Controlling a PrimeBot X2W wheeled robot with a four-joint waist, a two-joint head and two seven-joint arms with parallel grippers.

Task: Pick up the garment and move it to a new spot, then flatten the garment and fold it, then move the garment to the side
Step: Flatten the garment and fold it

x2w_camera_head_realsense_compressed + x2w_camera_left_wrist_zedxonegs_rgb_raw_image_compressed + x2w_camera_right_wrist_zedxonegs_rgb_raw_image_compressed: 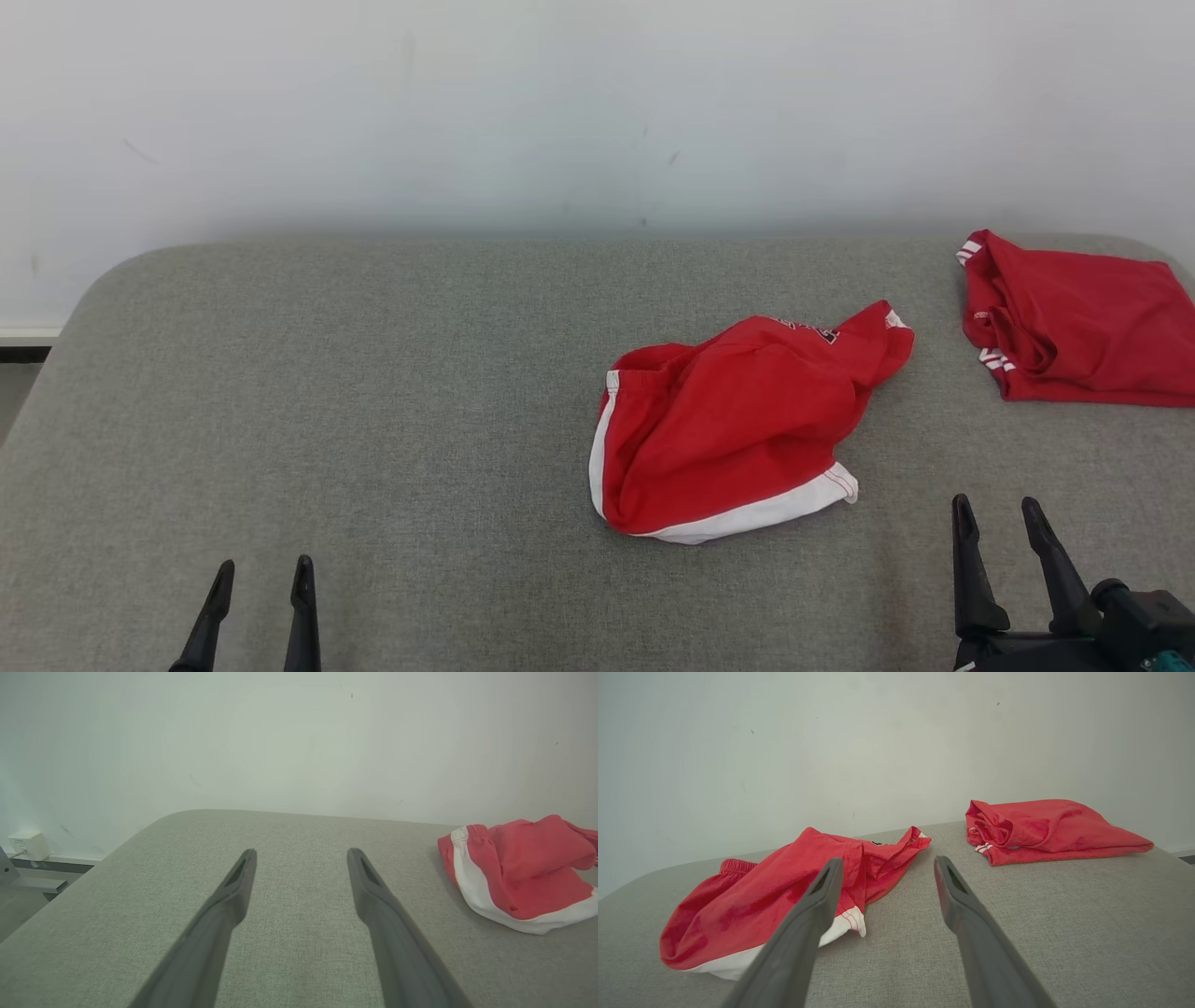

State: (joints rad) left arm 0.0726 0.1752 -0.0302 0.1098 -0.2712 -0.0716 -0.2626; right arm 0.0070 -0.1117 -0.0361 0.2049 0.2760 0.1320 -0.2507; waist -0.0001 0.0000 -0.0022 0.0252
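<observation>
Lying crumpled on grey surface [373, 392], red garment [728, 429], white trim, elastic waistband

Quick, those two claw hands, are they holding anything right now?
Left gripper: open, holding nothing.
Right gripper: open, holding nothing, close to the crumpled red garment but not touching it.

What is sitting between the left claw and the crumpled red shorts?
Nothing sits there. In the head view, just bare grey fabric surface stretches from the open left claw to the crumpled red shorts; the left wrist view shows the same.
</observation>
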